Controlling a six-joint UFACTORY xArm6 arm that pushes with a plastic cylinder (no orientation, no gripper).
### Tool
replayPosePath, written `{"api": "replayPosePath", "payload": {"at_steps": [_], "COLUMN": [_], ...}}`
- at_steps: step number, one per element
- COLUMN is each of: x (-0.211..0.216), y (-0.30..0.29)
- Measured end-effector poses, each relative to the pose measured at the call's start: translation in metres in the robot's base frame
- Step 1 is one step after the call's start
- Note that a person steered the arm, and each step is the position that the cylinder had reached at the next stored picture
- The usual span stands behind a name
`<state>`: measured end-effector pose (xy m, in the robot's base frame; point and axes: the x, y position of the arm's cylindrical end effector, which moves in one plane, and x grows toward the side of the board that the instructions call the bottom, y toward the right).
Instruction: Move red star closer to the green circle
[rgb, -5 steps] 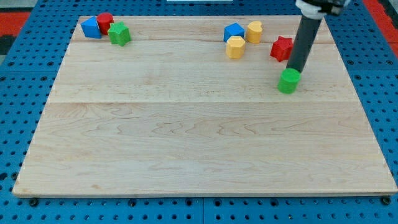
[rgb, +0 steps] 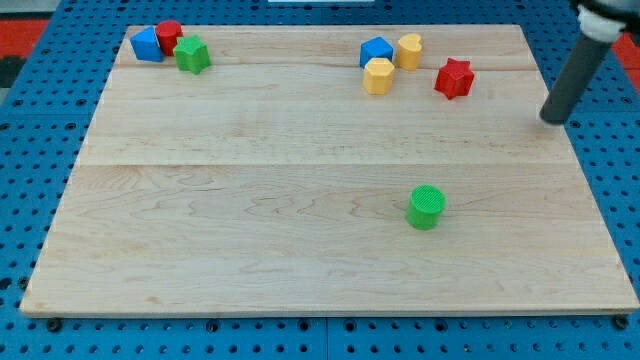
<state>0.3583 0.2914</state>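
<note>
While a blue block (rgb: 146, 45), a red cylinder (rgb: 168, 35) and a green block (rgb: 192, 55) are huddling at the bench's (rgb: 250, 220) top left, the green circle (rgb: 426, 207) is sitting alone low and right of centre. The red star (rgb: 454, 78) is lying near the top right, beside a blue block (rgb: 376, 50) and two yellow blocks (rgb: 378, 76) (rgb: 408, 50). My tip (rgb: 551, 120) is hovering right of the star, touching and holding nothing, with no claw showing.

From my remote seat I see a pale wooden desk (rgb: 250, 250) filling most of the view, its top made of planks whose seams run from the view's left to the view's right. Around it on every side lies a blue pegboard (rgb: 30, 200) with regular rows of small holes. A red patch (rgb: 25, 35) shows at the view's top left corner, another red patch (rgb: 628, 45) at the top right. The light is even, with soft shadows.
</note>
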Motion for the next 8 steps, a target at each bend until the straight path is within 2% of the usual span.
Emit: {"api": "replayPosePath", "payload": {"at_steps": [2, 4, 5, 6, 7, 8], "x": [-0.080, -0.032, -0.029, -0.058, -0.080, -0.056], "y": [-0.007, -0.142, -0.181, -0.156, -0.162, -0.214]}}
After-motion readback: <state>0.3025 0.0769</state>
